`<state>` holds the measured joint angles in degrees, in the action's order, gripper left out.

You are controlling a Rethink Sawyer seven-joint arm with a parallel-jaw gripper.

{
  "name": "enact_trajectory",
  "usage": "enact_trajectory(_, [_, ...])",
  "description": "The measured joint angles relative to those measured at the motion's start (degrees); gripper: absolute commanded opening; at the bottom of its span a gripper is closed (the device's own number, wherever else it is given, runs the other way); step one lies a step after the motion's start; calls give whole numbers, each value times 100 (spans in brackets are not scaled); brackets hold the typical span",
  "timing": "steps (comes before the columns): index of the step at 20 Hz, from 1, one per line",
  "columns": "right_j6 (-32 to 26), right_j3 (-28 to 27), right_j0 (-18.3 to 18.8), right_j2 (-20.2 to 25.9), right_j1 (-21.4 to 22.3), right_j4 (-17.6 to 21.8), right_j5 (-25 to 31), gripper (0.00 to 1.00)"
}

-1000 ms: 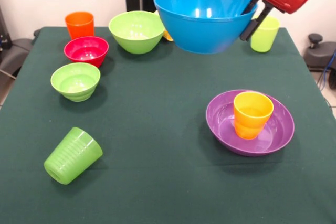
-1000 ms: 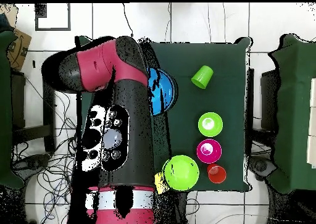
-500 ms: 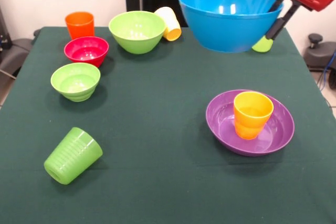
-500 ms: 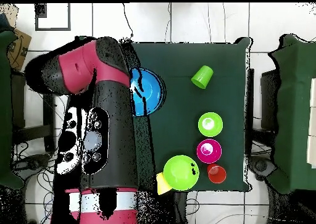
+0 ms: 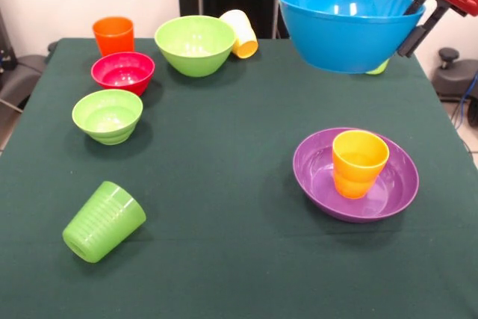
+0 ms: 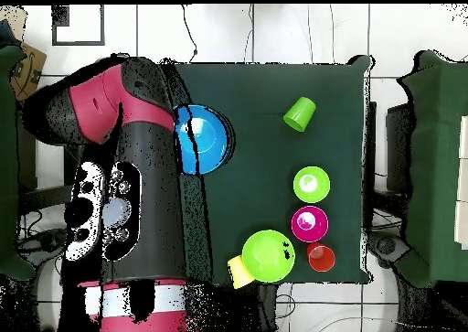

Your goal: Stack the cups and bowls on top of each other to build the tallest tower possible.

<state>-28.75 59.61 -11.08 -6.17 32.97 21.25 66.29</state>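
Gripping the large blue bowl (image 5: 351,28) by its right rim, gripper (image 5: 420,24) at the upper right of the front frame, fingers pinched across the bowl wall, one inside and one outside. Held mouth-up and clear of the cloth, high above the table's right side. Sat well below in the frame, lower right: purple bowl (image 5: 396,184) with the orange-yellow cup (image 5: 358,162) upright inside it. Likely needed next: carrying the load down-frame toward that pair. Showed a sliver of yellow-green cup (image 5: 379,69) under the bowl.
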Motion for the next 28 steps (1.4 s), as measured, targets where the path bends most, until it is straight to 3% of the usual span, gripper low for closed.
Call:
enact_trajectory(20, [31, -17, -105, -96, -503, -1, -2, 0])
enact_trajectory(28, [31, -318, -146, -110, -720, -1, -4, 0])
